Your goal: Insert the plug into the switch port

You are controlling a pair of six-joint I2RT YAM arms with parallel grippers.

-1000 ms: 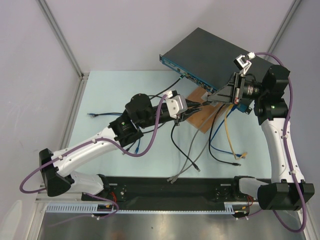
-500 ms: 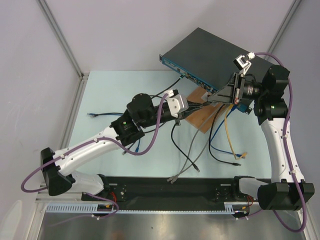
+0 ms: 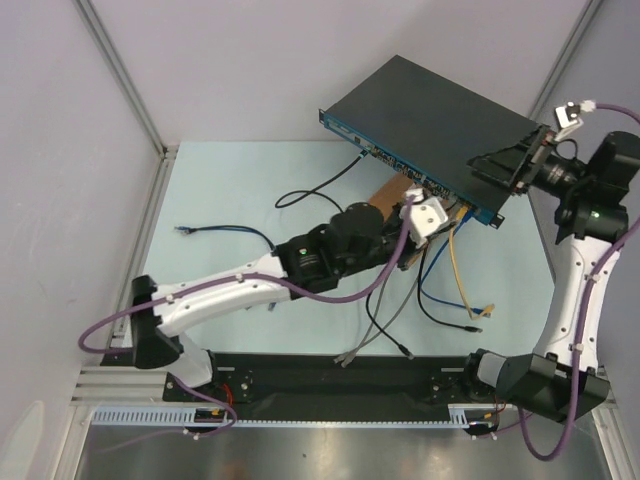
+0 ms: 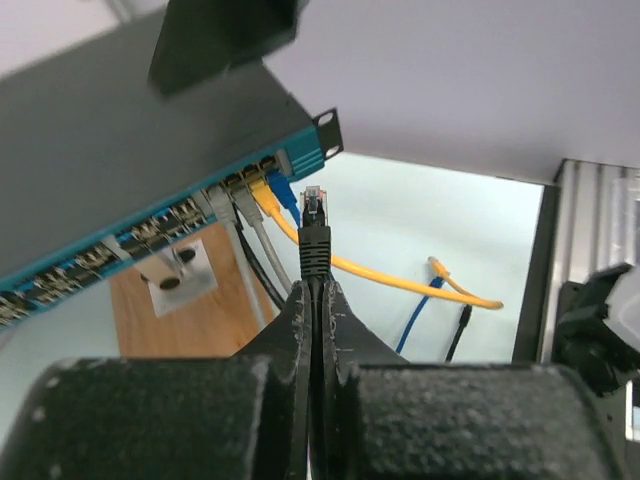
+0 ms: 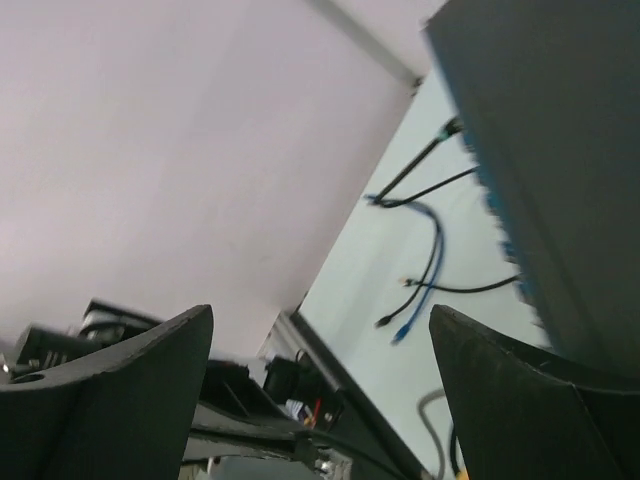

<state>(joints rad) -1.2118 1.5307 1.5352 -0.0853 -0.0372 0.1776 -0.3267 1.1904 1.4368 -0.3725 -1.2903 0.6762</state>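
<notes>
plug (image 4: 314, 215) | pinched in left pincer (image 4: 316, 293), sticking out past its tips; close to switch (image 4: 120, 150) blue front, not in any port yet | right pincer (image 5: 320, 325) spread, empty, by switch body | todo: align; push in

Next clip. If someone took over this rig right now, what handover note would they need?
Left tool: shut on the plug, which points toward the switch.
Right tool: open, holding nothing, at the right end of the switch.
Plug: just off the blue front, near the end where a yellow cable is already plugged in; not inserted.
Done: plug picked up and brought close.
Left: line it up and push it in.
</notes>
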